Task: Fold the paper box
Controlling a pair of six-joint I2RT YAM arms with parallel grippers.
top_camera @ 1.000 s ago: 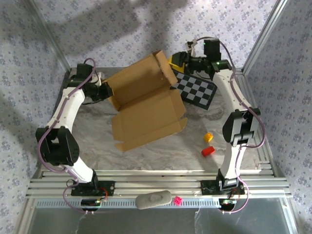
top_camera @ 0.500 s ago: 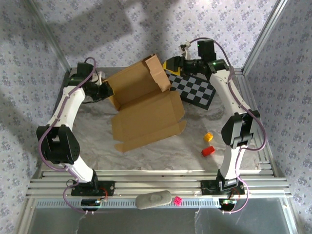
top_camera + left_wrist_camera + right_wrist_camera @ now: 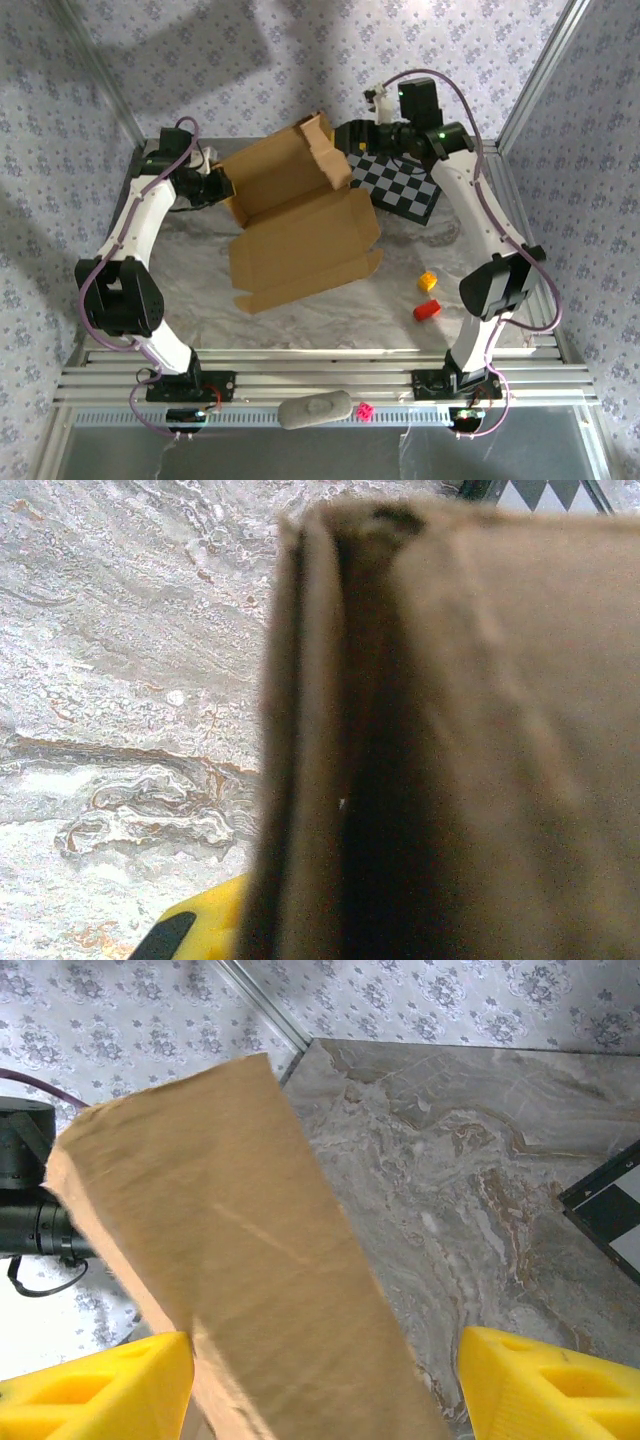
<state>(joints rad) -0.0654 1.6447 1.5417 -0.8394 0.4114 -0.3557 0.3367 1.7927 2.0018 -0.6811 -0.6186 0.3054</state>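
Brown cardboard paper box (image 3: 300,235) is rested on the grey marbled tabletop (image 3: 400,310); its left wall is pinched by the left gripper (image 3: 220,188), its raised flap straddled, untouched, by the wide-spread right gripper (image 3: 320,1390).

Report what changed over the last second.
The right gripper moved left toward the paper box and now straddles its raised flap with open jaws; the flap tipped slightly left. The left gripper stayed shut on the box's left edge; the checkered board and small blocks did not move.
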